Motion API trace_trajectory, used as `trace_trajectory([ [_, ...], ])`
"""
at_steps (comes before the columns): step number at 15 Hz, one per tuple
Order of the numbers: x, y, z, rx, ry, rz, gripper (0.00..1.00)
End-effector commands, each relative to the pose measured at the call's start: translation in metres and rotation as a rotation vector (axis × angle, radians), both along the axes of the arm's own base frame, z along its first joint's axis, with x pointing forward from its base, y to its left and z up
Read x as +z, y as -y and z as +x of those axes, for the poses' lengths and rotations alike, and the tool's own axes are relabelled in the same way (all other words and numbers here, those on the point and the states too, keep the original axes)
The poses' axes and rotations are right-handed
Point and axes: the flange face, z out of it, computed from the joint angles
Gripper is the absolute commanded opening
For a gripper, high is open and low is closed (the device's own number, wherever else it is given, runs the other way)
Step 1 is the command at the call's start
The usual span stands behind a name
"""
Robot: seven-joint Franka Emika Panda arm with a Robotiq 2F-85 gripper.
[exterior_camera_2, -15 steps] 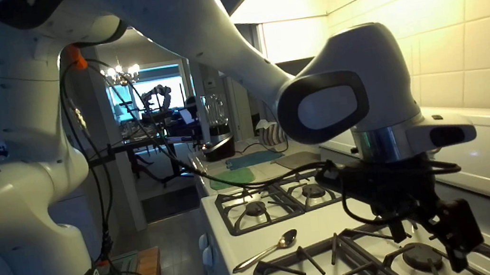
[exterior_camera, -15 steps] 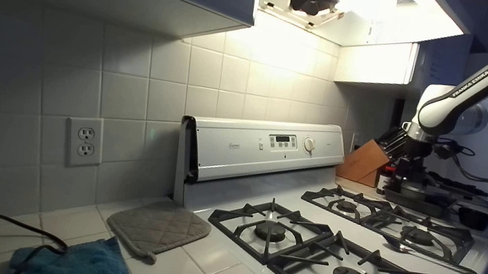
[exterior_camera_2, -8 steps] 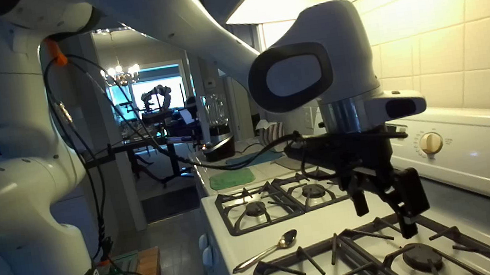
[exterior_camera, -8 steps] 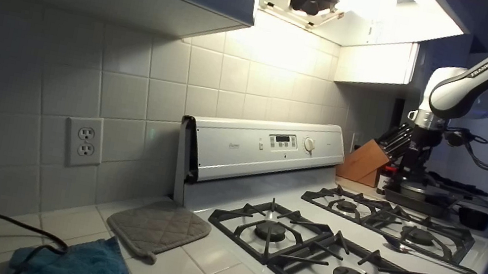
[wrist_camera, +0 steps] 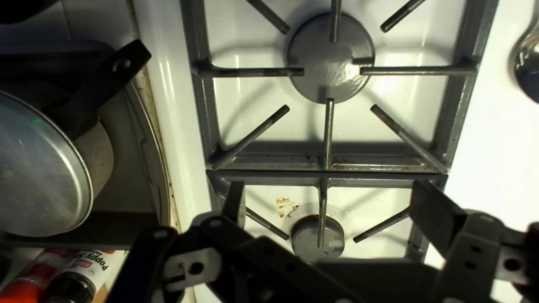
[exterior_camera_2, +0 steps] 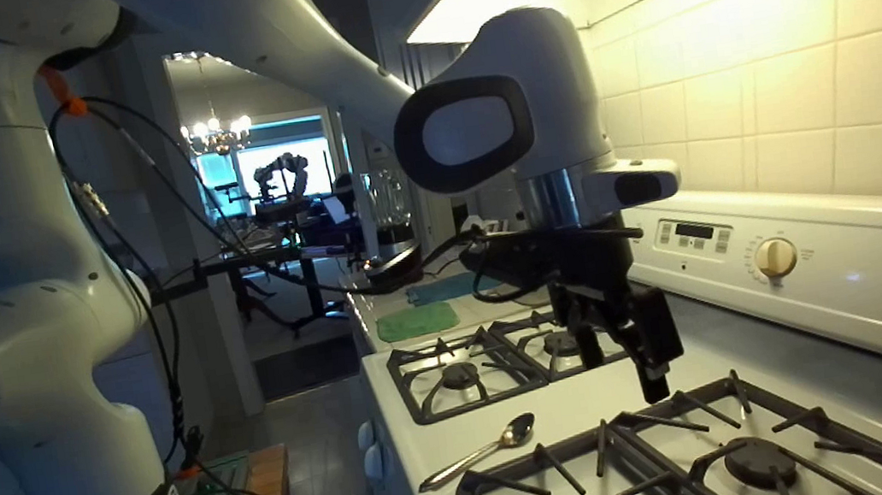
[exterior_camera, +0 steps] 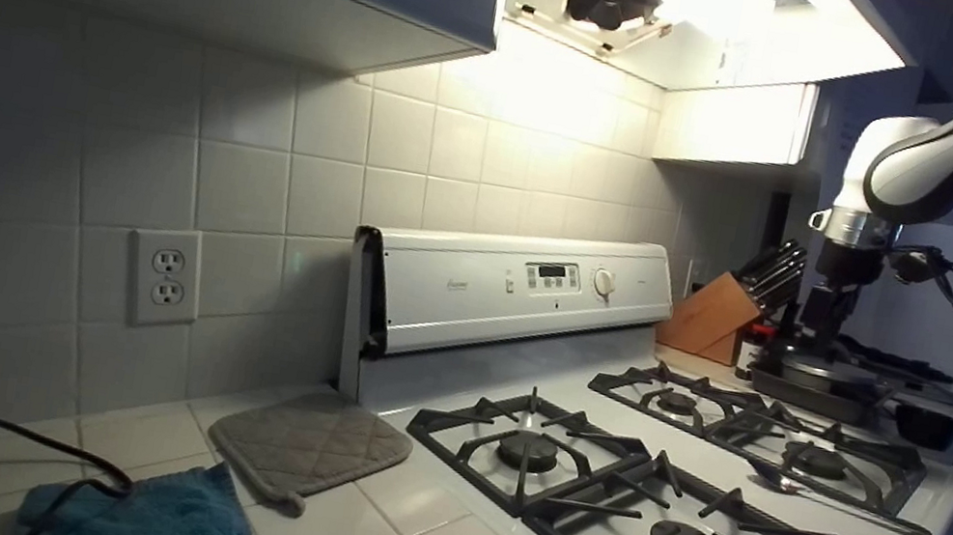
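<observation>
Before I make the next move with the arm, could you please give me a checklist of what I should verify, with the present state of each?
1. End effector open, with nothing in its grip: ok.
2. Clearance over the grates: ok, it hangs above them without touching.
3. Spoon out of its way: ok, it lies off to one side on the white stovetop.
4. Metal pot safely turned: not ok in my judgement, its dark handle points toward the stovetop.
5. Burners off: cannot tell; no flame shows, but the front knobs are too small to read.
</observation>
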Motion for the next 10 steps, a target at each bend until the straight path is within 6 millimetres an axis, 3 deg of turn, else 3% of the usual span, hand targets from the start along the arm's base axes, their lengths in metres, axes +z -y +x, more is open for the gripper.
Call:
trace_trajectory([
  [1, -0.0001, -0.0026, -0.0024, 0.002, -0.004, 0.002, 1.00],
  [10, -0.0004, -0.0051, -0.0060, 0.004, -0.006, 0.004, 1.00],
])
